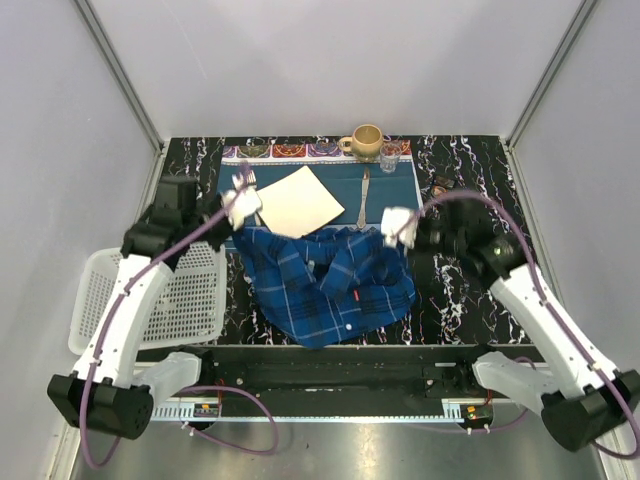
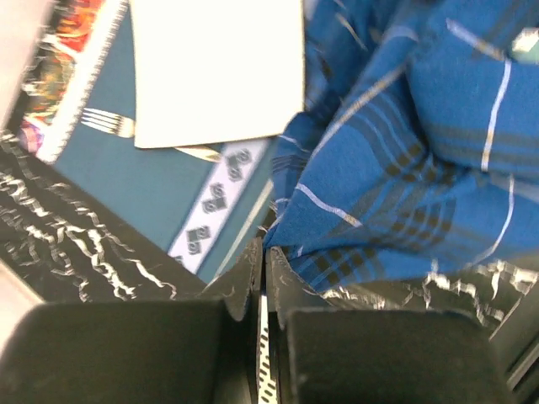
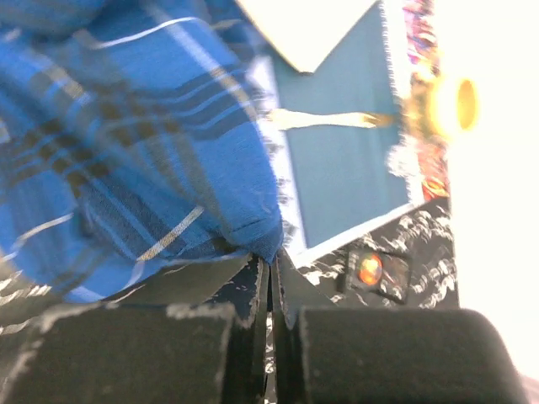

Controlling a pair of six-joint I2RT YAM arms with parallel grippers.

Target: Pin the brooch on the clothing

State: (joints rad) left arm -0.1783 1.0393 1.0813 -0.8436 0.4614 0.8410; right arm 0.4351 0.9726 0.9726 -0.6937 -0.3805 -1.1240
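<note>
The brooch (image 3: 369, 270), a small round orange piece on a dark square backing, lies on the black marbled table (image 1: 455, 290) just off the right edge of the teal placemat (image 1: 385, 190), apart from the shirt (image 1: 330, 285) and held by neither arm; from above it is only a small speck (image 1: 440, 185). The blue plaid shirt is crumpled across the near half of the table, its far edge overlapping the placemat. The right gripper (image 3: 271, 265) has its jaws pressed together on a corner of the shirt, at the cloth's right end (image 1: 398, 225). The left gripper (image 2: 263, 257) is likewise clamped on the fabric's edge at the shirt's left end (image 1: 243, 207). On the placemat beyond the shirt lie a white sheet (image 1: 300, 200), a fork (image 2: 105, 124) at its left and a second utensil (image 1: 364, 198) at its right. A tan mug (image 1: 366, 140) and a clear glass (image 1: 389, 157) stand at the mat's far edge. A white basket (image 1: 100, 290) sits left of the table.
</note>
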